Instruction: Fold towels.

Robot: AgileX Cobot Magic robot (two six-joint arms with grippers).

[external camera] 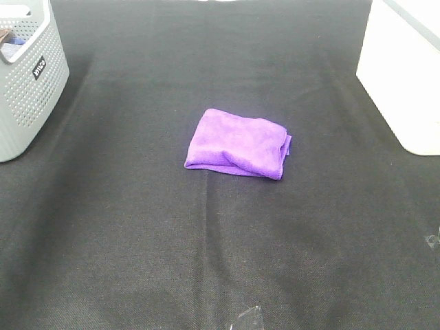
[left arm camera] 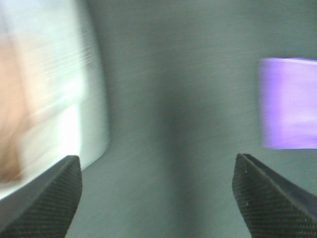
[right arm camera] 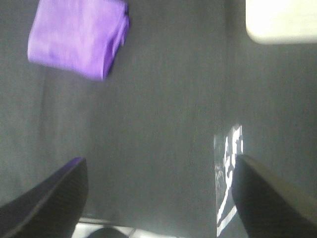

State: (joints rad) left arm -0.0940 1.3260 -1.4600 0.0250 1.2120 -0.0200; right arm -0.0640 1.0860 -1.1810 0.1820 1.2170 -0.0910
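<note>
The purple towel [external camera: 238, 142] sits folded mid-table, let go; left gripper [left arm camera: 156, 198] and right gripper [right arm camera: 158, 193] fingers wide apart, empty.

Open cloth [external camera: 137, 240] surrounds towel [external camera: 238, 143]; basket [external camera: 27, 89], bin [external camera: 405, 75] seemingly flank

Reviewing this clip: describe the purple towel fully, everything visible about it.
The purple towel is a soft, plush-looking cloth, already folded into a compact, roughly rectangular bundle. Its layered, slightly bunched edges show on the side facing the white container; the opposite side looks smooth and rounded. It lies flat near the middle of the black cloth-covered table, between the grey perforated basket and the white container, touching neither. Only the table touches it; both grippers are open and away from it.
</note>
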